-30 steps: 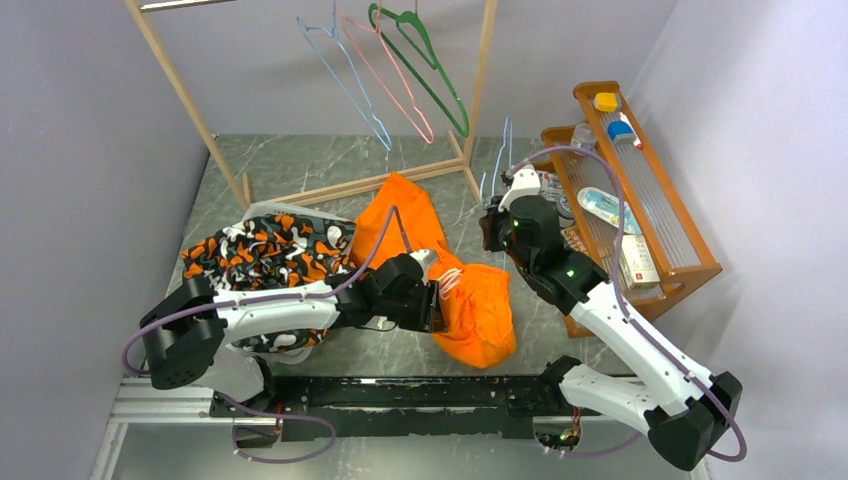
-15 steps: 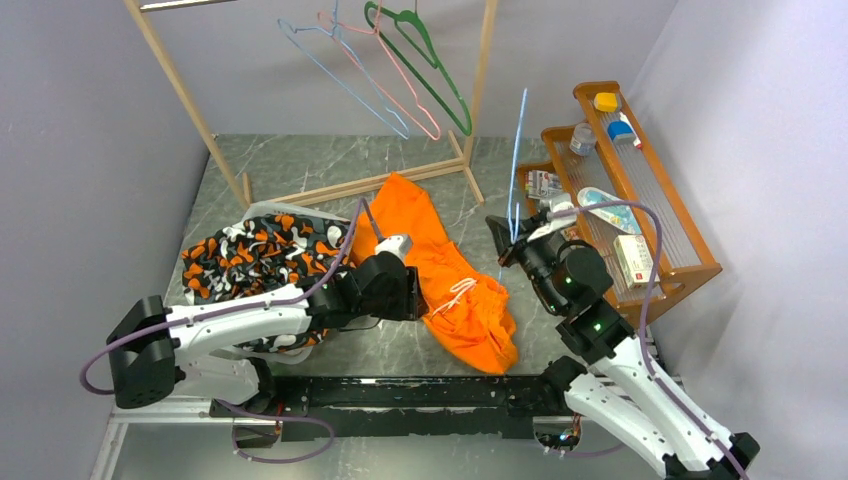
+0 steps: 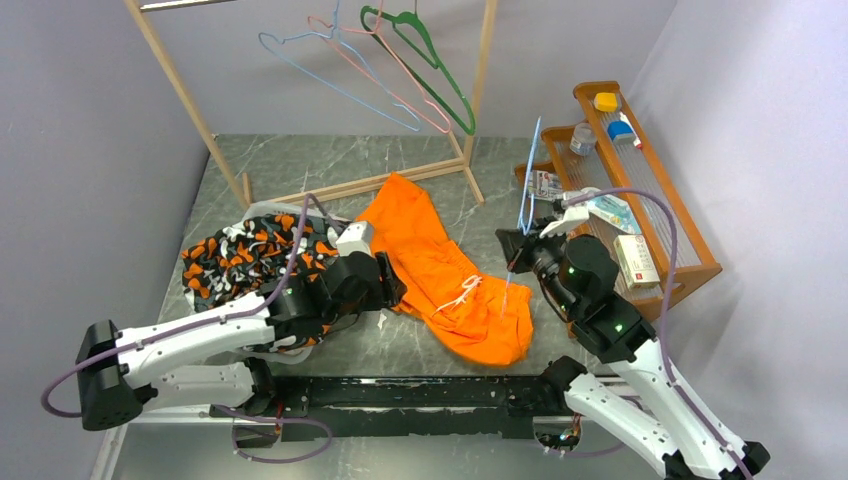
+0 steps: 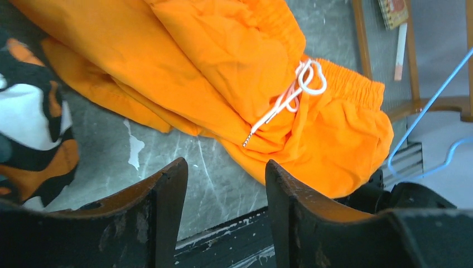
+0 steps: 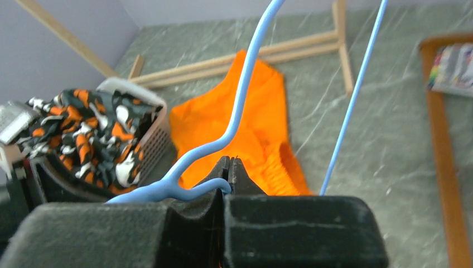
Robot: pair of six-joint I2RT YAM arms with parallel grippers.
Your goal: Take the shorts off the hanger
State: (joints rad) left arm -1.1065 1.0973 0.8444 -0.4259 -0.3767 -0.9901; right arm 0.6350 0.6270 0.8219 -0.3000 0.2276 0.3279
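Your cue is how the bright orange thin fabric shorts [image 3: 450, 280] lie against the white mesh laundry basket [image 5: 158, 142]. They are flat on the table just to the right of it. Their long axis runs on a slant, with the leg ends away from you past the basket's far corner and the gathered waist nearer the arm bases. The left gripper [image 4: 224, 173] is the nearer one. Its jaws stand wide apart with nothing in them, at the basket-side edge of the shorts, and the fabric lies ahead of the fingertips, not between them. The right gripper [image 5: 228, 167] sits beyond the shorts from the basket, jaws pressed together on the light blue wire hanger [image 5: 245, 95], which rises away from the fabric. Judged from this, the shorts are not yet on the hanger, so what remains is for you to bring the wire into them. In the top view the hanger's lower end lines up close to the waist edge, and you cannot tell there whether they touch. The right wrist view shows that wire against both the shorts and the bare table beside them. The left wrist view and the top view show the white drawstring [image 4: 298, 84], lying loose across the waist.
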